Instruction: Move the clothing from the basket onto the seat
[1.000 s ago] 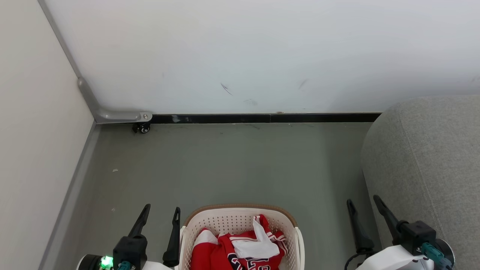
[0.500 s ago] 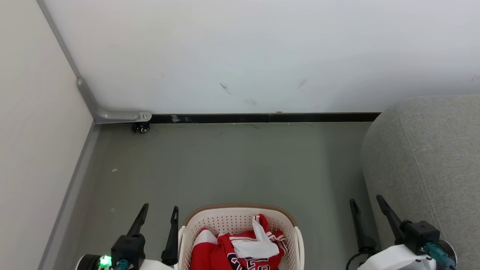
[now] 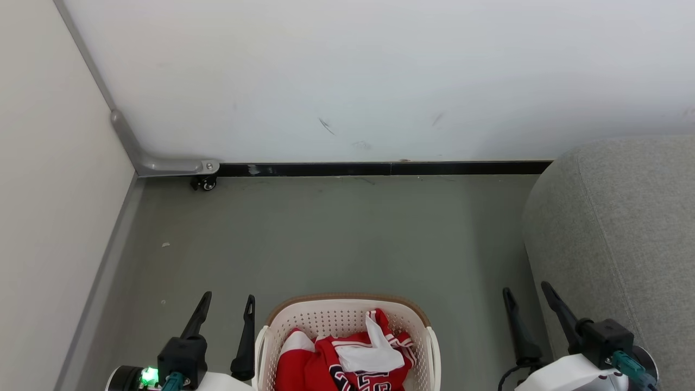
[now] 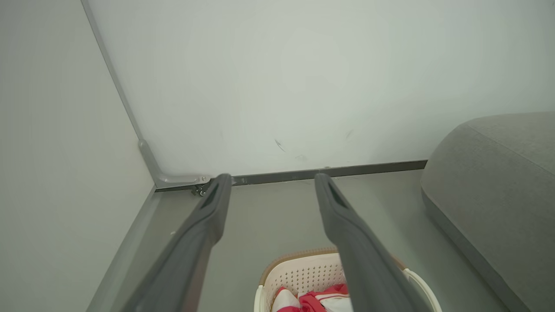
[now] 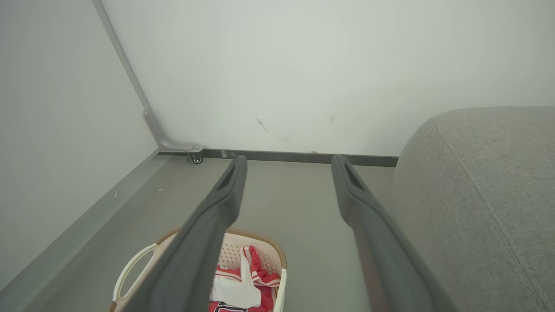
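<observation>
Plainly, the grey sofa (image 3: pixel 613 244) is the biggest thing here. It fills the right side, and its rounded end rises from the grey floor (image 3: pixel 336 233) just beside the right gripper (image 3: pixel 525 289). That gripper's two dark fingers are spread, with nothing between them. No clothing lies on the part of the sofa in view, so the task looks to be at its start.

A swing of the right arm toward the basket, or back again with a load, could brush the upholstery because the two are so close.

The cream laundry basket (image 3: pixel 347 300) sits on the floor at the near middle, between the two grippers and partly cut off by the near edge of the head view. It looks light, so a finger catching its brown rim or perforated wall could tip it or push it away. The left gripper (image 3: pixel 228 298) is likewise spread and empty, and its inner finger is just beside the basket's left handle.

Inside the basket the red jersey clothing (image 3: pixel 309 364) lies crumpled, with white trim and dark numerals showing. A white piece (image 3: pixel 369 355) rests on top, and whether it is cloth or paper cannot be told. The thin fabric may be pinched by one layer only, so it could trail, snag on the rim, or drop onto the floor short of the sofa.
</observation>
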You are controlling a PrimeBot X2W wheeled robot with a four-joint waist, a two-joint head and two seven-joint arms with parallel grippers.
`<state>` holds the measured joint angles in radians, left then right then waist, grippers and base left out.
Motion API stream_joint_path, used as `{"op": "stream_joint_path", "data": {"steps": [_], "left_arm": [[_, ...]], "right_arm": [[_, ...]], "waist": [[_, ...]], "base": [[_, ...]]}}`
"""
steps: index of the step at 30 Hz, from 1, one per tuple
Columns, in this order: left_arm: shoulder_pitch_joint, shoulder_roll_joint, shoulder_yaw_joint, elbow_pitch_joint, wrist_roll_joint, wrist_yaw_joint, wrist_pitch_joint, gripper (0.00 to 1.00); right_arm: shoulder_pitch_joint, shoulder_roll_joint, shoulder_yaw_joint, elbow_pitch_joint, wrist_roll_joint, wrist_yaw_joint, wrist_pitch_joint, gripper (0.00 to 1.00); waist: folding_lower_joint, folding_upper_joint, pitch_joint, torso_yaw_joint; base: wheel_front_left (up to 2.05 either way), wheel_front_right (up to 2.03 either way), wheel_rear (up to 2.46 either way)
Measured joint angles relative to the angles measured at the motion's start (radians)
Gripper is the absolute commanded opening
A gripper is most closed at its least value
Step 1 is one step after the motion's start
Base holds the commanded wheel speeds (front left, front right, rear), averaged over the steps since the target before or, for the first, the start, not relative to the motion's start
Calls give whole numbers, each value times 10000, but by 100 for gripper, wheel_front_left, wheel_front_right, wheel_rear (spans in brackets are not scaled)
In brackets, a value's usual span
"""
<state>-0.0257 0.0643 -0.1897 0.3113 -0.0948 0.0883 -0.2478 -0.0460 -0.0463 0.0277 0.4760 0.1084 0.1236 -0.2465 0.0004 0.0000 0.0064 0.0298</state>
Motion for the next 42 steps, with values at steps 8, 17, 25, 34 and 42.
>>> {"op": "stream_joint_path", "data": {"steps": [8, 17, 25, 34, 42], "left_arm": [[-11, -6, 36, 2, 4, 0, 0, 100], [-165, 67, 23, 144, 109, -2, -2, 100], [-476, 242, 12, 410, 186, -15, -2, 100], [-829, 316, -167, 876, 376, -121, -2, 100], [-1289, 318, -303, 1383, 462, -316, -2, 100]], "right_arm": [[-5, 0, -63, -211, 0, 0, 0, 100], [-20, 0, -207, -546, -15, 0, -2, 100], [-72, 6, -405, -859, -33, 0, -2, 100], [-220, 10, -577, -1386, -33, 0, -12, 100], [-350, 15, -894, -1831, -128, 0, -13, 100]], "waist": [[0, 0, 82, -15], [0, 0, 277, -57], [-1, 0, 555, -114], [-1, 0, 991, -204], [-1, 0, 1552, -317]], "base": [[0, 0, 0], [0, 0, 0], [0, 0, 0], [0, 0, 0], [0, 0, 0]]}}
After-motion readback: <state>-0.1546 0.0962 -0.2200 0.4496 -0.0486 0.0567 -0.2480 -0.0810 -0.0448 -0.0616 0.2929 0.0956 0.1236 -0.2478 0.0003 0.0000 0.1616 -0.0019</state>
